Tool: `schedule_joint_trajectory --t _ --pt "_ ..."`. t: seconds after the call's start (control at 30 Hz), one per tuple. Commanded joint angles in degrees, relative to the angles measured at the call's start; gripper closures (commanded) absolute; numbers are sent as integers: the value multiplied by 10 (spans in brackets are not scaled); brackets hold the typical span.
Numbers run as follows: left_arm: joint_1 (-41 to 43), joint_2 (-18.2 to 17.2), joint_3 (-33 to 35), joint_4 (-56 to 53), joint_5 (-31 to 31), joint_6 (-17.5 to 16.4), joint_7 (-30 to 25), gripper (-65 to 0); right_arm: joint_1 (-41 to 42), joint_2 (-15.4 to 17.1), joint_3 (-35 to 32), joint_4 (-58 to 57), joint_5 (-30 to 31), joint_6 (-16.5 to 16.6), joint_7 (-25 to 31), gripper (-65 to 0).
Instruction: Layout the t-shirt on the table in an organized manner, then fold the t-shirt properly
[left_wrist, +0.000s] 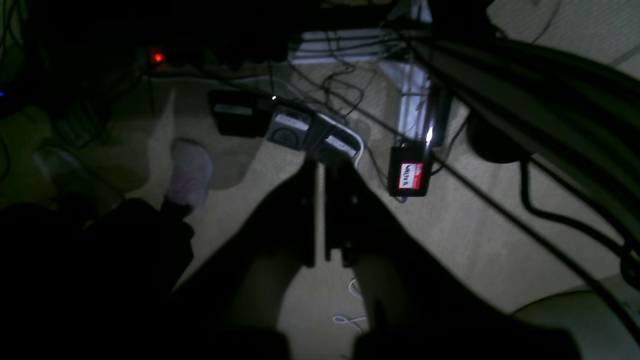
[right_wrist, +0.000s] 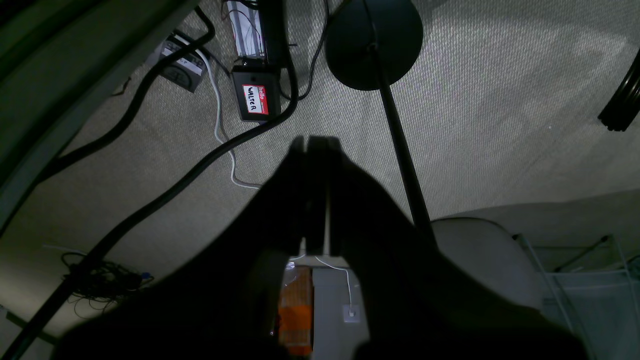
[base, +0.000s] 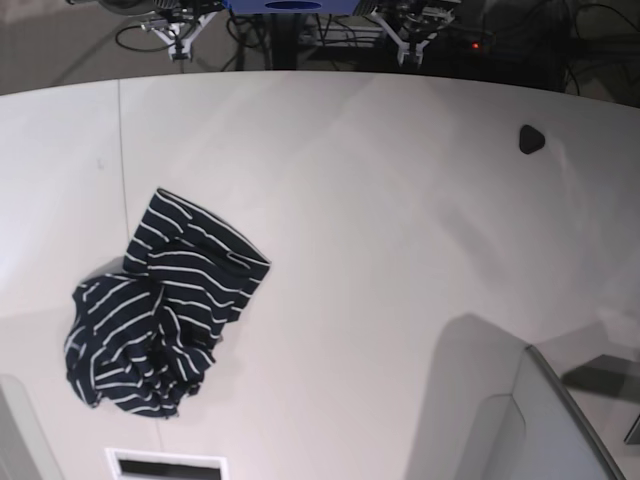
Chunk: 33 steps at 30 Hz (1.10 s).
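Lying crumpled on the table (base: 380, 200), left part of base view, the t-shirt (base: 160, 310) has its long axis approx. diagonal. Right gripper (right_wrist: 315, 150) and left gripper (left_wrist: 320, 170) are both closed, empty; right arm is prob. nearer.

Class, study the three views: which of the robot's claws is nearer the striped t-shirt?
Right, probably. The t-shirt lies on the right arm's side of the table. The right claw and left claw both hang shut over carpet, neither touching it.
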Motion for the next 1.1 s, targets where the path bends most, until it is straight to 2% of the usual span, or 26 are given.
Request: schedule_joint_trajectory --t 0.0,0.43,0.63,1.07 --pt "1 -2 0 1 -1 2 1 0 1 -2 2 -1 4 -3 0 0" --pt "1 -2 0 1 -1 2 -1 0 1 -2 2 -1 4 -3 0 0" --pt "13 -3 5 0 3 4 -55 0 1 -2 2 -1 4 -3 0 0" --pt "17 -3 5 -2 4 4 -55 0 1 -2 2 -1 4 -3 0 0"
